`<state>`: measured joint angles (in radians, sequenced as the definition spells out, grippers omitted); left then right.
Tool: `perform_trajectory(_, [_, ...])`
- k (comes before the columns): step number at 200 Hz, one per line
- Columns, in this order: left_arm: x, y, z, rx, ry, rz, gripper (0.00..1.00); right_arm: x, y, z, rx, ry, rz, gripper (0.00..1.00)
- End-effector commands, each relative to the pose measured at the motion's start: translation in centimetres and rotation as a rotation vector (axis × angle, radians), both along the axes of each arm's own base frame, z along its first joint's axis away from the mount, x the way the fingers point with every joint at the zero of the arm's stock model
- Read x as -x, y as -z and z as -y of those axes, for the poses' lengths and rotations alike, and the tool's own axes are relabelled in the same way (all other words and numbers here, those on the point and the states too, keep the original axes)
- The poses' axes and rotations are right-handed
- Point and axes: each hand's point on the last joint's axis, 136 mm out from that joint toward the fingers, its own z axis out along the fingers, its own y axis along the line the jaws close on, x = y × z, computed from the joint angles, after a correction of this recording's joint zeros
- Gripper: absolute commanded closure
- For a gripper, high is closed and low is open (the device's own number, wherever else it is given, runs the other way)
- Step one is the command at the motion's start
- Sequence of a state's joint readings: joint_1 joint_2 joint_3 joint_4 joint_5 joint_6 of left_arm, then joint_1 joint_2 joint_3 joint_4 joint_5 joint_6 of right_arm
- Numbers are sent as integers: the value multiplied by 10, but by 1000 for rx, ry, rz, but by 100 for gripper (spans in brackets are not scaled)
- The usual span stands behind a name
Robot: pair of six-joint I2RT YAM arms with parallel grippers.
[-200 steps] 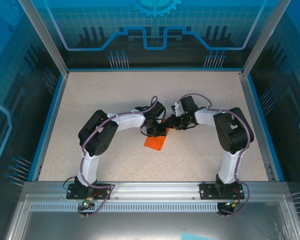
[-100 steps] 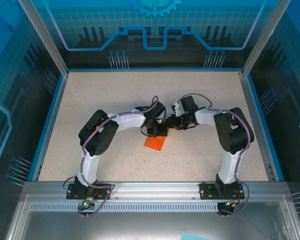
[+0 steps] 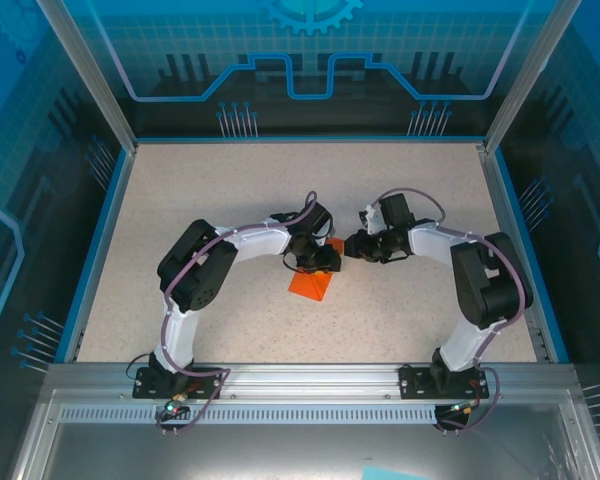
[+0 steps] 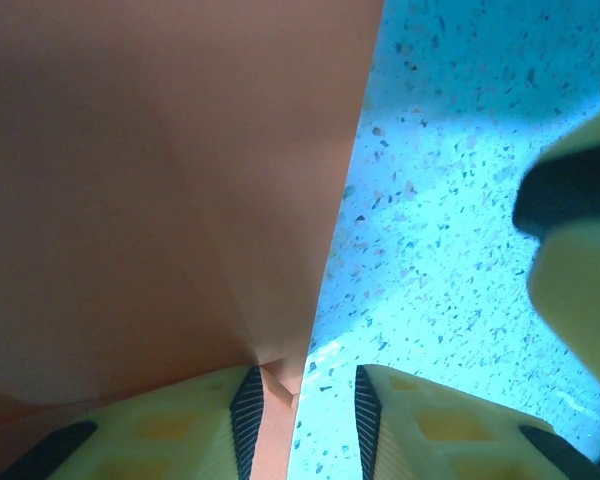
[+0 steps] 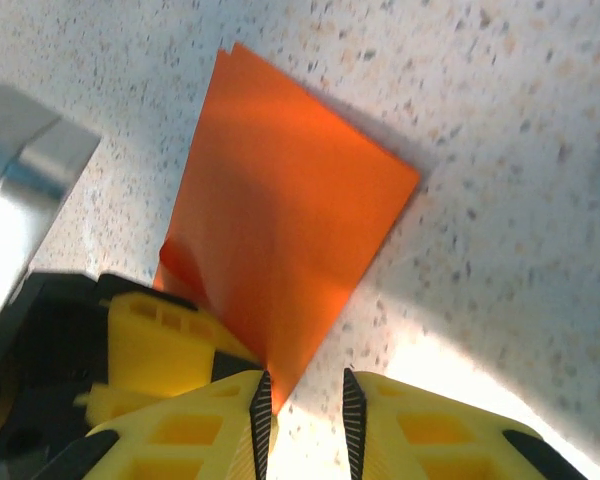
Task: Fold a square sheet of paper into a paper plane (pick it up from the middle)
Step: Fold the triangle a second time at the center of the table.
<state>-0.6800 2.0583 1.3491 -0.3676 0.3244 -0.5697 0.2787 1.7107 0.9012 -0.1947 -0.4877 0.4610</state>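
Blue translucent panels point(image 3: 40, 200) printed with circuit lines are walling in the cell, aluminium posts point(image 3: 88, 80) are framing them, and a speckled beige table point(image 3: 210, 190) with a blue rim is lying inside. From the left, the left arm point(image 3: 195, 270) is bending in toward the centre. Its left gripper point(image 3: 327, 263) is sitting over the middle of the paper plane point(image 3: 310, 285), which is lying flat near the table's middle. The right gripper point(image 3: 349, 246) is hanging just right of the plane's far end, and the right arm point(image 3: 485, 280) is arching back to the near rail point(image 3: 300, 385). The overhead view is giving the whole cell, though the wrists are covering the jaws there. The left wrist view is showing the left gripper's jaws standing apart, with speckled surface showing in the gap. A corner of the orange paper is poking in beside one pad, unpinched, and a blurred yellow-and-black finger point(image 4: 575, 270) of the other gripper is looming at the right. The right wrist view is showing the paper's layered far edges and its flat folded face. The right gripper's jaws are standing a narrow gap apart, clamping nothing, and the paper's tip is ending at the mouth of that gap. Counting gives two arms, two grippers and one orange paper.
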Motion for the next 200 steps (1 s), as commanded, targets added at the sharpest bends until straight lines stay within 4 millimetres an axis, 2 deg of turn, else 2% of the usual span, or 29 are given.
perform_trajectory(1, [13, 30, -8, -36, 10, -60, 63, 21, 3, 6, -14, -11, -37, 72])
perform_trajectory(38, [15, 28, -8, -14, 0, -80, 60, 48, 0, 0, -86, -10, -72, 74])
perform_trajectory(65, [15, 27, -9, -6, -5, -87, 58, 67, -2, -16, -157, -26, -102, 77])
perform_trajectory(112, [14, 26, -12, 2, -24, -108, 55, 81, -8, -50, -226, -48, -109, 85])
perform_trajectory(166, [13, 30, -13, 16, -41, -126, 54, 93, 0, -61, -221, 6, -120, 94])
perform_trajectory(200, [13, 34, -14, 26, -53, -140, 53, 95, 5, -69, -228, 30, -137, 95])
